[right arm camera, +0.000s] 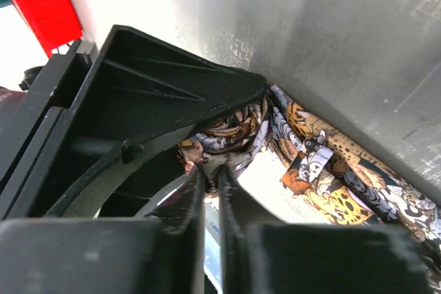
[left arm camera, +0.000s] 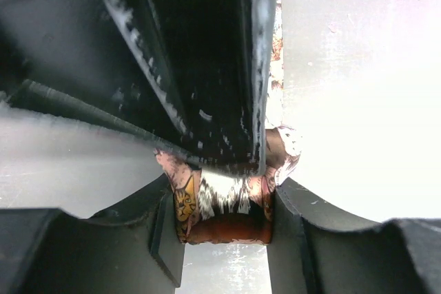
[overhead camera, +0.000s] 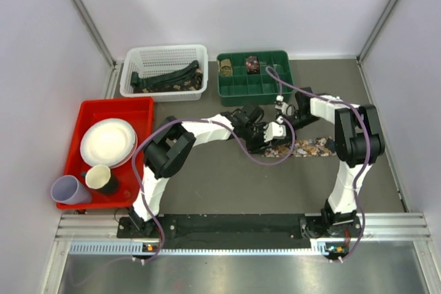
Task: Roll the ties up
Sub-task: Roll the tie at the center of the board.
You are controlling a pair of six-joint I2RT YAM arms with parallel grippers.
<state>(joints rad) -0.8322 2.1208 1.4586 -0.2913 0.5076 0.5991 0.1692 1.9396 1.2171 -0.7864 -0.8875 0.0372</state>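
A brown-red patterned tie [overhead camera: 303,148] lies on the table centre-right, its free length trailing right. Both grippers meet at its left end. My left gripper [overhead camera: 258,131] is shut on the rolled end of the tie [left arm camera: 224,204], held between its two fingers. My right gripper [overhead camera: 281,126] is shut by the same tie [right arm camera: 238,135]; its jaws are touching with nothing between them. The cat-print length runs off to the right [right arm camera: 344,177]. Two small tie coils [overhead camera: 225,67] [overhead camera: 252,65] sit in the green tray. More ties [overhead camera: 165,79] lie in the white basket.
A green compartment tray [overhead camera: 255,84] stands at the back centre, a white basket [overhead camera: 164,56] to its left. A red tray [overhead camera: 110,111] at left holds a white plate [overhead camera: 107,141] and cups [overhead camera: 98,177]. A purple cup [overhead camera: 67,189] stands at its near corner.
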